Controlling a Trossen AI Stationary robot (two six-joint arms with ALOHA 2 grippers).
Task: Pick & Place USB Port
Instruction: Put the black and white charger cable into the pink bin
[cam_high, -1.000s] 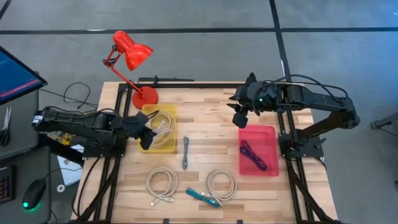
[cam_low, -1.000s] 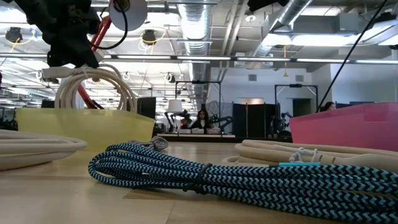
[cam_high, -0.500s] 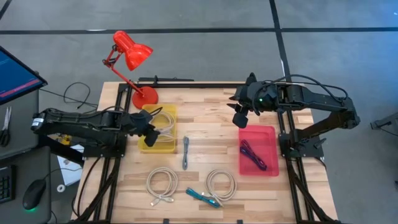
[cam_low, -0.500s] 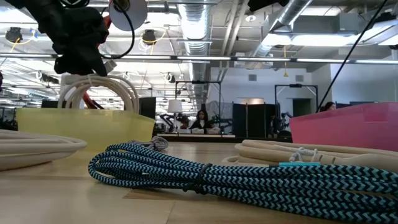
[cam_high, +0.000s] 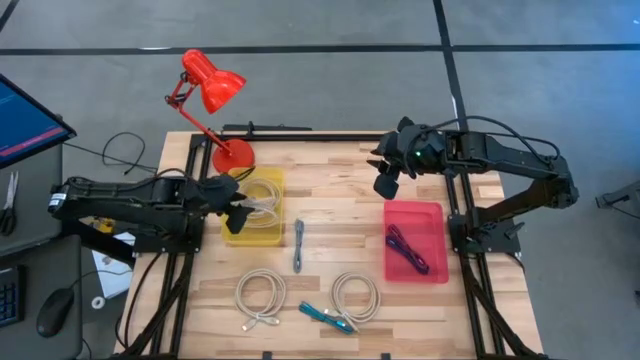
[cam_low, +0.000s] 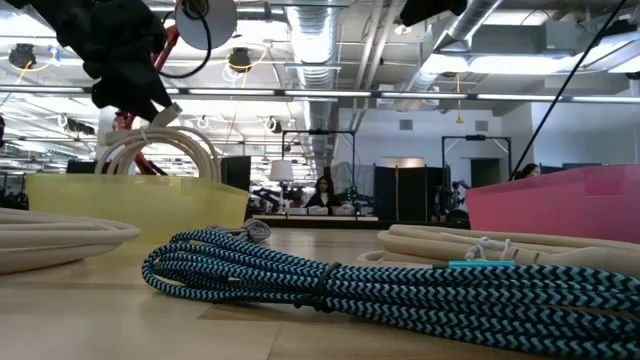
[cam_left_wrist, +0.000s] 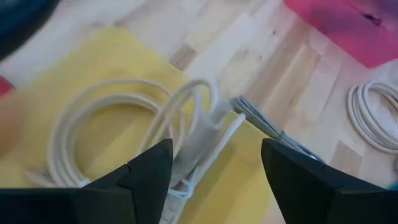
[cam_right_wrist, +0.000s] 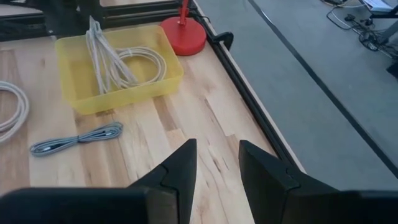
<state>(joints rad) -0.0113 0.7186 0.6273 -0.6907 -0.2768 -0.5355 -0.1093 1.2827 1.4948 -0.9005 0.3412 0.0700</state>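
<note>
Left arm extended horizontally from the counter's left side, its left gripper (cam_high: 237, 203) positioned over the left edge of the yellow bin (cam_high: 232, 233). In the left wrist view the two dark fingers (cam_left_wrist: 144, 174) stand spread wide with nothing between them; directly beyond lies the white cable coil (cam_left_wrist: 118, 127) inside the bin, one loop leaning up against the bin wall. In the low view the same white loops (cam_low: 160, 150) rise above the yellow rim, with the gripper hanging just above them.

Right arm folded at the elbow over the counter's (cam_high: 330, 170) far right portion, its right gripper (cam_high: 387, 183) held above bare wood just beyond the far edge of the pink bin (cam_high: 434, 216). The right wrist view shows its fingers (cam_right_wrist: 176, 171) parted moderately and empty.

Purple cable (cam_high: 407, 249) lies inside the pink bin. Grey cable bundle (cam_high: 298, 245) lies on the counter between the two bins. Along the near edge: a white coil (cam_high: 259, 296), a teal braided cable (cam_high: 327, 316), and a second white coil (cam_high: 356, 296). Red desk lamp (cam_high: 212, 84) stands at the far left corner, its base just beside the yellow bin.
</note>
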